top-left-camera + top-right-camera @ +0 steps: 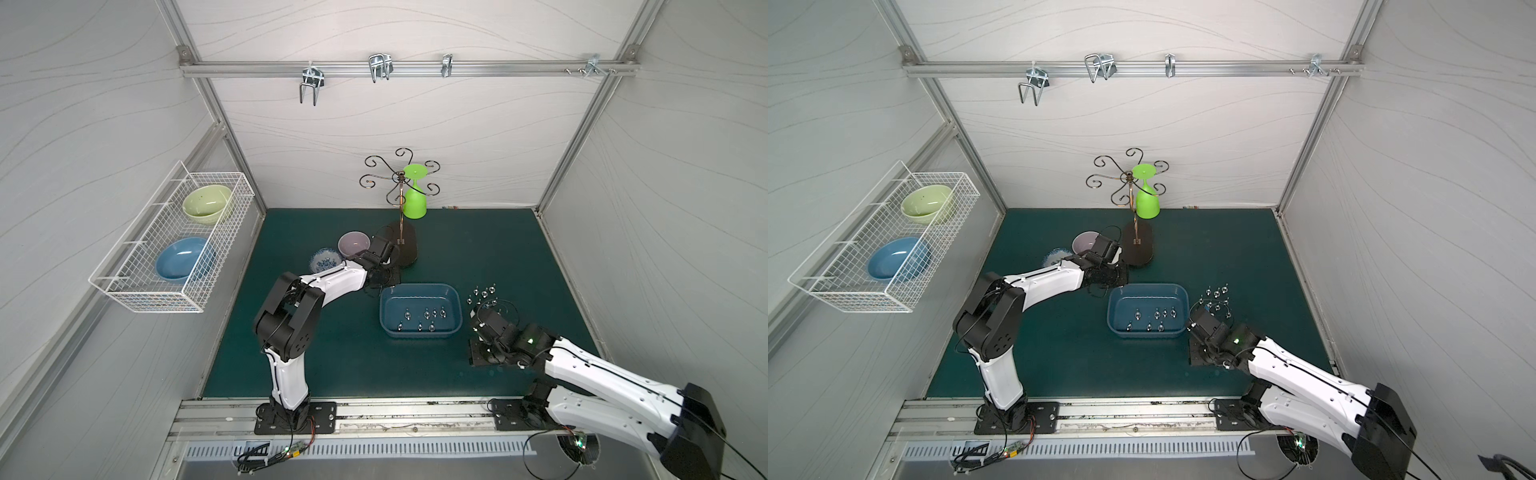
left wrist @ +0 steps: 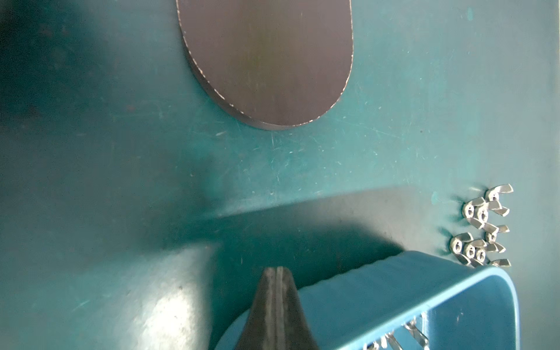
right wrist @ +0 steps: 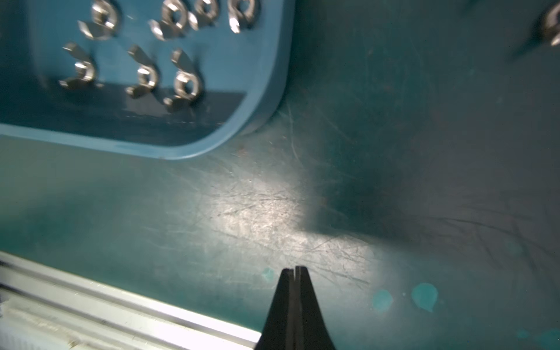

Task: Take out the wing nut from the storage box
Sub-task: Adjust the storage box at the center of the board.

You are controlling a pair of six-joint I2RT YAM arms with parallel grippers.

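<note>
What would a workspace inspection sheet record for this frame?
Surface: green mat, scratched.
Job's things: storage box holds seven wing nuts; loose wing nuts lie on the mat beside it.
Clutter: glass rack with green goblet; purple bowl; patterned bowl.
Hands: left hand shut, empty; right hand shut, empty.
Cables: cable loop at right wrist; wire bundle at front edge.
Surroundings: wire basket holding green bowl and blue bowl; hook rail.

Storage box edge-cropped, its wing nuts blurred
</note>
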